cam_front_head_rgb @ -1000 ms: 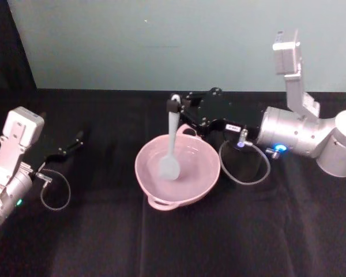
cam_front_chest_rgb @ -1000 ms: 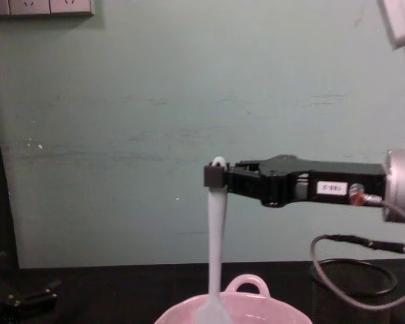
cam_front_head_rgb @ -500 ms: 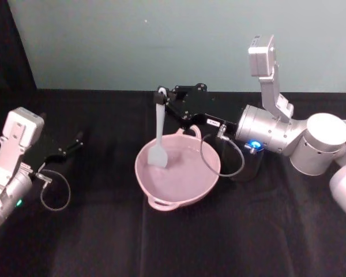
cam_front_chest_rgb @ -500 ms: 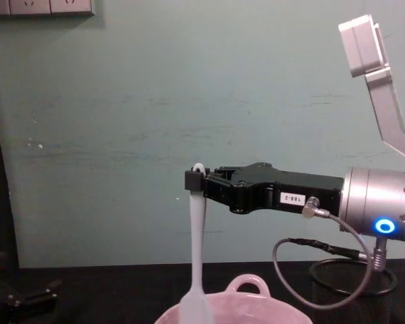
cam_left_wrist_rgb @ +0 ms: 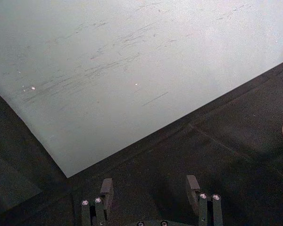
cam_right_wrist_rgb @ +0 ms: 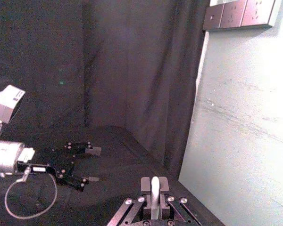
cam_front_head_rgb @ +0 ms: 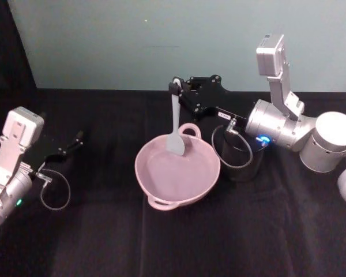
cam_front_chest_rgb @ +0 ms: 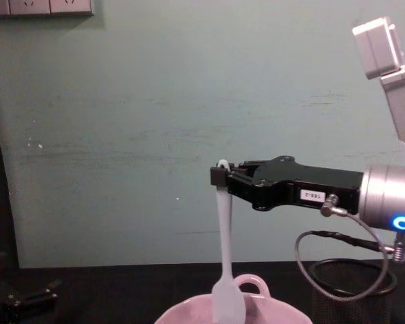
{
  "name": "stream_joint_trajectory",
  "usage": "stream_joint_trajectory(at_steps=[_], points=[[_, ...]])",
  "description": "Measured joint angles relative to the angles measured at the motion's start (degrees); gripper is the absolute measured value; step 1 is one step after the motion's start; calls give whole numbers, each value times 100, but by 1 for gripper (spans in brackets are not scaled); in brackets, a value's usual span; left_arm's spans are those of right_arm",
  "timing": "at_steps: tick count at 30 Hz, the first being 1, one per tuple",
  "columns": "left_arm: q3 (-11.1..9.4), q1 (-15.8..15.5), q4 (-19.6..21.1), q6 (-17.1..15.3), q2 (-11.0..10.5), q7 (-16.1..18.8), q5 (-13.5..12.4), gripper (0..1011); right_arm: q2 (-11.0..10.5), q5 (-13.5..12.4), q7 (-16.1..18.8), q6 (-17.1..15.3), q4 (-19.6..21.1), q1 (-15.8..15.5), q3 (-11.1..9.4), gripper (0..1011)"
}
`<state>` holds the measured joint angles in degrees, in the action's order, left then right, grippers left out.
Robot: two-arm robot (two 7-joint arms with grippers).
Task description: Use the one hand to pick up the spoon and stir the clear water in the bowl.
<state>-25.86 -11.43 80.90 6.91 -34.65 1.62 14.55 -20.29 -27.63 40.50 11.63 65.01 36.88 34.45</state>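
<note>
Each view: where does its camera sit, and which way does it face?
Head view: up high, looking down at the bowl; left arm, right arm and right gripper holding the spoon show.
Chest view: low, facing the wall; right arm shows.
Left wrist view: on left arm, facing the wall; open left gripper shows.
Right wrist view: on right arm, facing the curtain and left arm.
Head and chest share spoon, bowl, right gripper.

Soft even light; wall (cam_front_head_rgb: 161, 40) bright, black cloth (cam_front_head_rgb: 161, 242) dark, shadows lost in it
</note>
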Motion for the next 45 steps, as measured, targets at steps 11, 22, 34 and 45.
stream_joint_trajectory(at_steps=[11,22,34,45], points=[[0,-1,0,0,0,0,0,1011,-448,60,183,-280,737,-374,-147,108],[0,0,0,0,0,0,0,1011,-584,-285,377,-523,1276,-714,-184,108],[0,0,0,0,0,0,0,1011,-56,-192,345,-354,656,-399,38,108],[0,0,0,0,0,0,0,1011,321,56,150,-100,-23,-67,5,108]])
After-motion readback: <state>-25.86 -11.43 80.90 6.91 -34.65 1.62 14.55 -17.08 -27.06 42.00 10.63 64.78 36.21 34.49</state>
